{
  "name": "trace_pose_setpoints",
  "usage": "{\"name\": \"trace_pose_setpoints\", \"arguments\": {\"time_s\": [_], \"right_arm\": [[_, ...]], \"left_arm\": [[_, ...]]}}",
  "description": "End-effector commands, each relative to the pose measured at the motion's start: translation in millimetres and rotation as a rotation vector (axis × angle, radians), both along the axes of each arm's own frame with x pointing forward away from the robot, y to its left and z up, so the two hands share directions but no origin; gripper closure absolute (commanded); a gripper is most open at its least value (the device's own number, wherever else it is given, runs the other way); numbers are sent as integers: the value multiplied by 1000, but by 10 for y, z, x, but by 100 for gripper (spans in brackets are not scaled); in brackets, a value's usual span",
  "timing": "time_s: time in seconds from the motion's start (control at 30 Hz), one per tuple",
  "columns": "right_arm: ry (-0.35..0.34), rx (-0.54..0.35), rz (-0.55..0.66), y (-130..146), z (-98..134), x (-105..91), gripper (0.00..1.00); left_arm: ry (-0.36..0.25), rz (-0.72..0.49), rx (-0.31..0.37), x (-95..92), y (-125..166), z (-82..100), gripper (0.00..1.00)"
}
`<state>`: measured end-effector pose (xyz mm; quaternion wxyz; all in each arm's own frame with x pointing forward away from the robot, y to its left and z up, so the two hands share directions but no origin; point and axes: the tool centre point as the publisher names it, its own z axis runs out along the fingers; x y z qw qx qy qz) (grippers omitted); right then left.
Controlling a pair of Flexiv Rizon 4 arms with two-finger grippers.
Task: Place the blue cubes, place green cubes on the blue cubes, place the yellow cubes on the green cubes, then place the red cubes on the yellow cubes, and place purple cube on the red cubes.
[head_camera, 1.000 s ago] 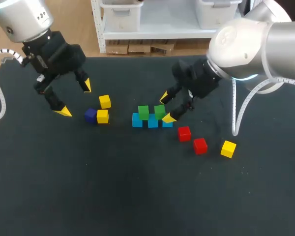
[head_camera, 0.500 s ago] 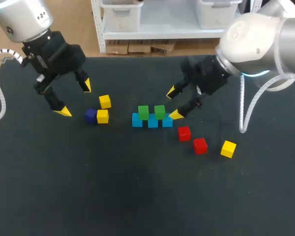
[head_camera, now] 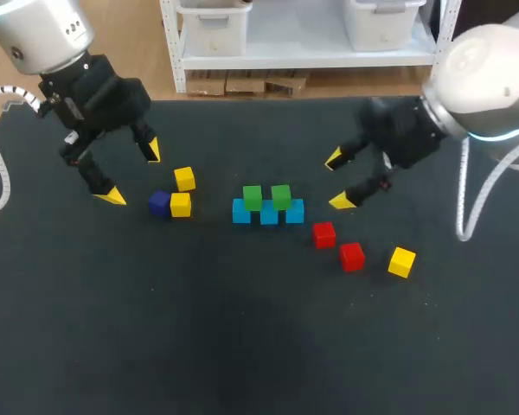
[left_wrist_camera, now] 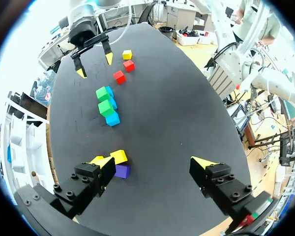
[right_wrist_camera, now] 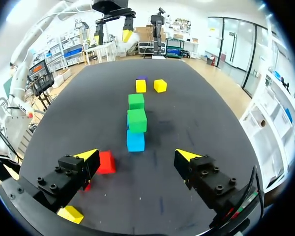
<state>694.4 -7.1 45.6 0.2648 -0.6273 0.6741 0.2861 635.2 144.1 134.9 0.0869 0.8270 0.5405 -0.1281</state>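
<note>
Right claw (head_camera: 337,180) is spread wide and holding nothing, and it has backed right off! A second ago those yellow tips sat either side of the right-hand green cube (head_camera: 281,196). Now they hang above the tabletop (head_camera: 242,328), off to the right of the stack and apart from every cube. That's a clean release: the cube has stayed put on the blue cubes (head_camera: 269,213), right beside the other green cube (head_camera: 253,197).

Over to the left claw (head_camera: 132,173): also gaping wide, also empty, and it hasn't budged. It hovers near the purple cube (head_camera: 160,202) and the pair of yellow cubes (head_camera: 181,204) lying just beside it.

What does it mean? The green tier looks done, so I'd say yellow is up next. The lone yellow cube (head_camera: 402,261) lies on the right claw's side, just past the two red cubes (head_camera: 352,256), all loose on the tabletop.

And the stack itself looks tidy. Three blues stand in a slightly spaced row in the middle of the tabletop. The two greens perch on top, each bridging a gap, and they look level. There may be a slim gap between the greens, but from overhead that's hard to call.
</note>
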Motion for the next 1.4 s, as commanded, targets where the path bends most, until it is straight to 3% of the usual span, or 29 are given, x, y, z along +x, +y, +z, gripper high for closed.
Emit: {"name": "trace_pose_setpoints", "arguments": {"time_s": [0.03,0.63,0.8,0.93,1.1,1.4], "right_arm": [[-13,26,-12,-167,20,-68,0],[-36,67,-4,-732,60,35,0],[-44,78,15,-798,82,65,0],[-97,82,46,-825,125,86,0],[-97,82,46,-825,125,86,0],[-97,82,46,-825,125,86,0]], "left_arm": [[0,-1,-1,7,4,-4,0],[0,-1,-1,7,4,-4,0],[0,-1,-1,7,4,-4,0],[0,-1,-1,7,4,-4,0],[0,-1,-1,7,4,-4,0],[-13,105,22,170,-201,-177,0]]}}
